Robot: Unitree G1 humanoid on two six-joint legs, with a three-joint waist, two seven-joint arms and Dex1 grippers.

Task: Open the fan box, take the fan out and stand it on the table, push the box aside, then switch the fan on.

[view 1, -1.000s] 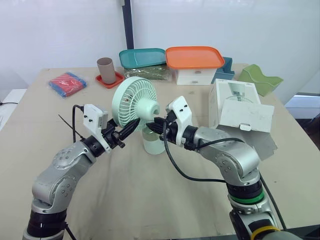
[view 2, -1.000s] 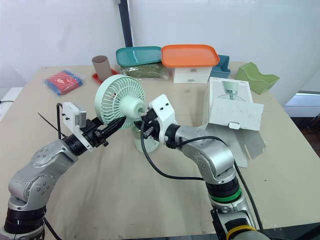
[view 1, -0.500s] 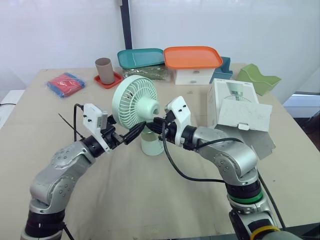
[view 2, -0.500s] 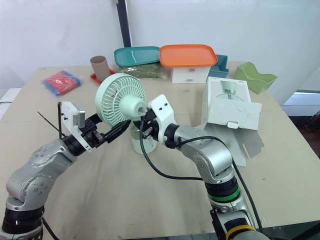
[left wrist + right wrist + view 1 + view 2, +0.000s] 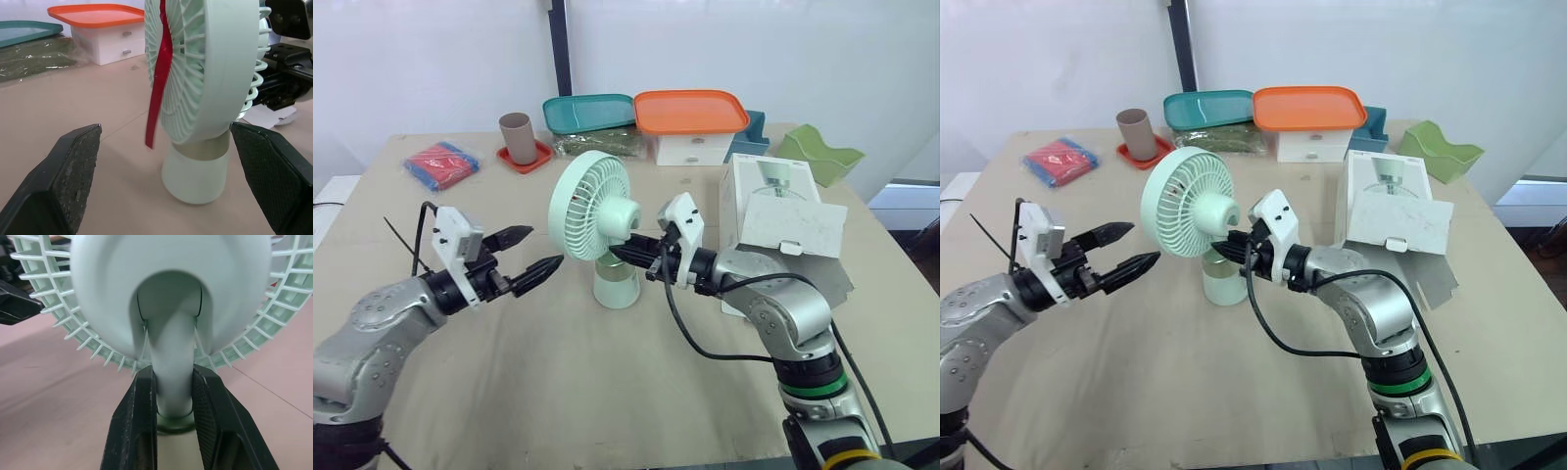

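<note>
The mint-green fan [image 5: 595, 217] stands upright on its round base [image 5: 615, 285] in the middle of the table. A red strip [image 5: 159, 73] hangs over the front of its grille. My right gripper [image 5: 626, 255] reaches in from the right and is shut on the fan's neck [image 5: 172, 377] just behind the head, one black finger [image 5: 137, 426] on each side. My left gripper [image 5: 541, 251] hovers open to the left of the fan, apart from it, with nothing between its fingers [image 5: 68, 176]. The white fan box [image 5: 775, 208] lies to the right with its flap open.
At the back stand an orange-lidded white container [image 5: 693, 125], a teal tray [image 5: 590, 111] and a brown cup on a red saucer [image 5: 519, 139]. A red and blue cloth [image 5: 442, 164] lies back left. A green holder [image 5: 820, 155] sits back right.
My left gripper has drawn back to the left, away from the fan's grille, and has spread its fingers. My right gripper stays on the fan's neck.
</note>
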